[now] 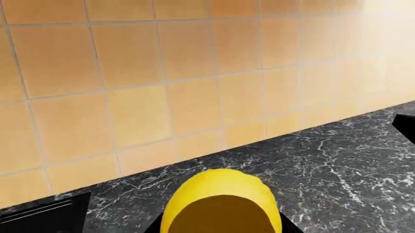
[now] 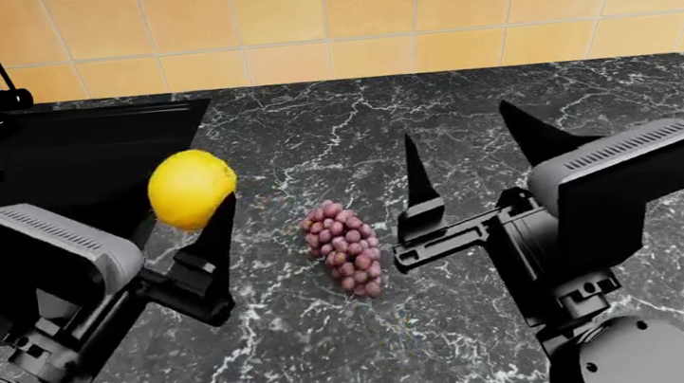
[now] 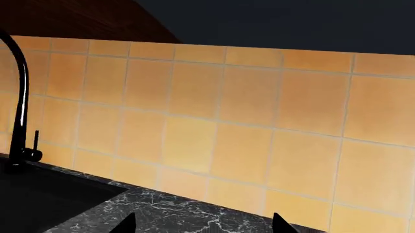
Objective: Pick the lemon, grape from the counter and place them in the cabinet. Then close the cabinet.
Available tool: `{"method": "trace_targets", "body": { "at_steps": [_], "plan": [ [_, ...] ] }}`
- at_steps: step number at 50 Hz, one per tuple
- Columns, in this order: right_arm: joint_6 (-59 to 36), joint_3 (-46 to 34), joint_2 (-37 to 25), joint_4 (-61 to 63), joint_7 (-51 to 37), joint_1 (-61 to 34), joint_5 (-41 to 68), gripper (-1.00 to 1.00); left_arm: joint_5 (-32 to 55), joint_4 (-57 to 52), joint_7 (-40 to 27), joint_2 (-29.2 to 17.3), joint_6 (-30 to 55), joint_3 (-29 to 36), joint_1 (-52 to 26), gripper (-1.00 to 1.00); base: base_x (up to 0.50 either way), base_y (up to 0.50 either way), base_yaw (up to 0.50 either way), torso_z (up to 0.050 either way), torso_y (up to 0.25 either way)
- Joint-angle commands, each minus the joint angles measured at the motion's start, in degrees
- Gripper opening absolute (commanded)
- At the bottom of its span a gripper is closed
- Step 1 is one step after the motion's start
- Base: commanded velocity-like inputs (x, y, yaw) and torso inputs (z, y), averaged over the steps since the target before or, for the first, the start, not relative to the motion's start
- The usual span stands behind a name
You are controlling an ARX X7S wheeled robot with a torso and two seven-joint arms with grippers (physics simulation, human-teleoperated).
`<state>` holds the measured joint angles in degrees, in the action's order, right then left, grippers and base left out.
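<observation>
Your left tool (image 2: 200,227) holds the lemon (image 2: 190,189) clear above the bench (image 2: 332,345), near the sink (image 2: 59,154). Keep that grip firm as you carry it toward the cabinet, which shows at the top of the right wrist view. The grape (image 2: 344,248) lies mid-bench, with your right tool (image 2: 473,163) spread wide and empty beyond it.

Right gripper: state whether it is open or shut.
Open. In the head view the right gripper has its two black fingers spread wide with nothing between them, beside the grape on the counter.
</observation>
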<state>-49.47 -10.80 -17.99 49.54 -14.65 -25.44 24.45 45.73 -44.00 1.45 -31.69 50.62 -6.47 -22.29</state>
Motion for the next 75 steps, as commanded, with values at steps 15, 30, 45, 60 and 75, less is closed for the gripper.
{"method": "trace_targets", "body": {
  "at_steps": [15,30,45,60,75],
  "plan": [
    [1.74,-9.11,5.44,-4.10,0.83,-0.15,1.53,1.00,-0.52,-0.29,-5.15,-0.73,0.21,-2.10,-0.88,-1.00,0.00,0.00,0.00,0.000,0.000],
    [4.16,-13.16,6.45,-7.19,1.82,1.85,1.26,1.00,-1.29,-0.03,-4.98,-0.80,-0.63,-0.95,-0.54,-1.00,0.00,0.00,0.00,0.000,0.000],
    [6.02,-17.44,5.48,-9.31,1.14,3.32,-1.47,1.00,-0.50,-0.14,-5.38,-1.24,-0.50,-1.49,-0.77,-1.00,0.00,0.00,0.00,0.000,0.001],
    [9.31,-21.33,4.35,-13.94,0.31,4.51,-5.57,1.00,-0.87,0.09,-5.13,-1.31,-1.39,-0.94,-0.22,-1.00,0.00,0.00,0.00,0.000,0.000],
    [12.30,-21.99,4.44,-19.05,-0.43,3.73,-7.71,1.00,-0.89,0.05,-5.07,-1.53,-2.03,-0.89,0.56,-1.00,0.00,0.00,0.00,0.000,0.000]
  ]
}}
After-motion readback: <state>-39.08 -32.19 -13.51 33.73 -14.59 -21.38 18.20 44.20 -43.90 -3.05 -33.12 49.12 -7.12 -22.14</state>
